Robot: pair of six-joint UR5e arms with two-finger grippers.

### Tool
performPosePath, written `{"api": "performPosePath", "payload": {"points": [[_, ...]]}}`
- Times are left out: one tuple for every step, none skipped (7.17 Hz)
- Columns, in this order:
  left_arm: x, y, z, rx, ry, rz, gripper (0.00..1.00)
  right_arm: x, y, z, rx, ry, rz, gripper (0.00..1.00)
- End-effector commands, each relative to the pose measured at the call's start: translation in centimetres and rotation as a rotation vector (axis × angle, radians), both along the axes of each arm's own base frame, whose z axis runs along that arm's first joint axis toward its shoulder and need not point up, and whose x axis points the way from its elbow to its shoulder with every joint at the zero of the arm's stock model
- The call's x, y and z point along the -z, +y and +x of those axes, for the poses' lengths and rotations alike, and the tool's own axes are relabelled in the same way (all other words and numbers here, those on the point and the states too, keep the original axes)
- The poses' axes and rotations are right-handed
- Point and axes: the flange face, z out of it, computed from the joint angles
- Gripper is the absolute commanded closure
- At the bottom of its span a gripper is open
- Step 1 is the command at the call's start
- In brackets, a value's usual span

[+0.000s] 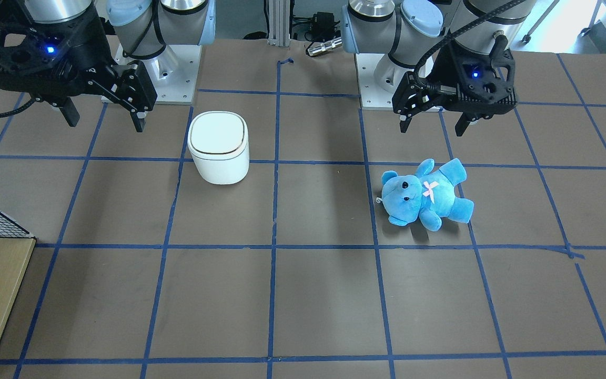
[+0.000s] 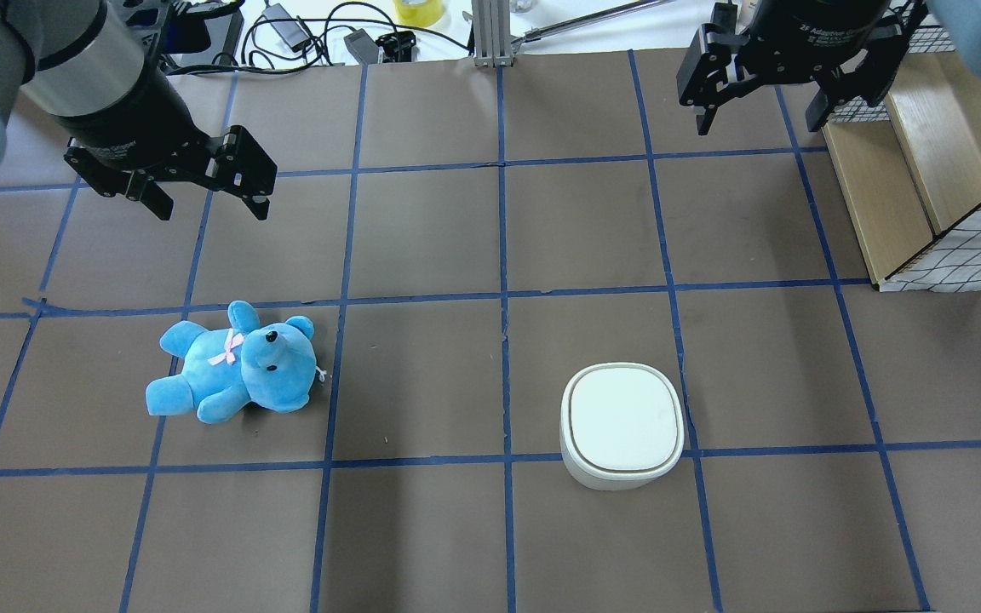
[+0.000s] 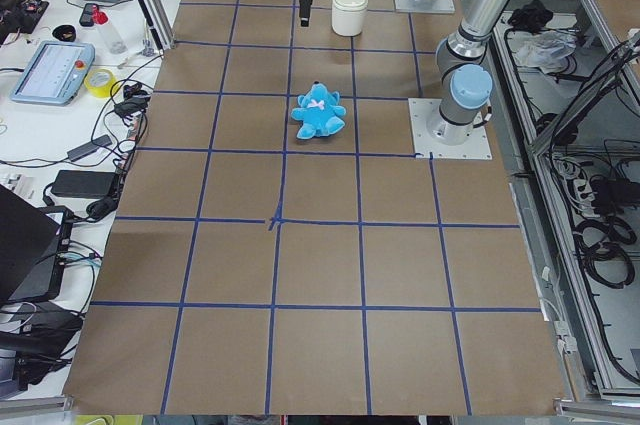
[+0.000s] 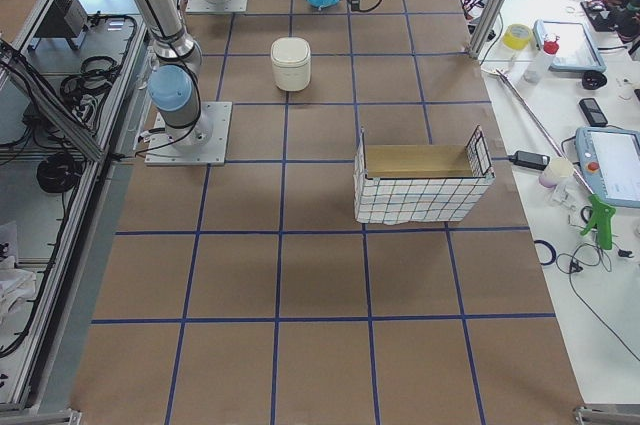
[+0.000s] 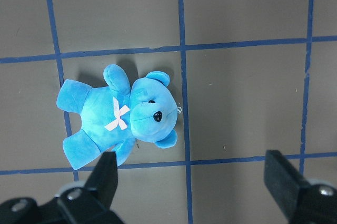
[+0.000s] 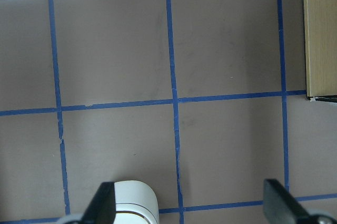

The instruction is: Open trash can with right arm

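The white trash can [image 1: 218,147] stands upright on the brown table with its lid shut; it also shows in the overhead view [image 2: 622,421] and at the bottom edge of the right wrist view [image 6: 136,201]. My right gripper [image 1: 104,122] is open and empty, hovering above the table beside and behind the can, apart from it; in the overhead view [image 2: 760,126] it is far beyond the can. My left gripper [image 1: 432,130] is open and empty, hovering over a blue teddy bear [image 1: 424,195], which lies on its back below it in the left wrist view [image 5: 121,116].
A wooden box with wire-mesh sides [image 2: 925,170] stands at the table's edge on my right, near the right gripper; it also shows in the exterior right view [image 4: 420,180]. Blue tape lines grid the table. Cables and tools lie beyond the far edge.
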Motion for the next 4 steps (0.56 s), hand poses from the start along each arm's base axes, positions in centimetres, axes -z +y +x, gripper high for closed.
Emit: {"api": "performPosePath", "payload": {"points": [[0.00, 0.00, 0.00, 0.000, 0.001, 0.000, 0.00, -0.13, 0.00, -0.09, 0.000, 0.009, -0.001, 0.00], [0.00, 0.00, 0.00, 0.000, 0.001, 0.000, 0.00, -0.22, 0.07, 0.05, -0.003, 0.003, -0.003, 0.00], [0.00, 0.00, 0.00, 0.000, 0.001, 0.000, 0.00, 0.07, 0.02, 0.08, 0.002, -0.001, 0.001, 0.01], [0.00, 0.00, 0.00, 0.000, 0.001, 0.000, 0.00, -0.01, 0.15, 0.35, -0.002, -0.006, 0.000, 0.08]]}}
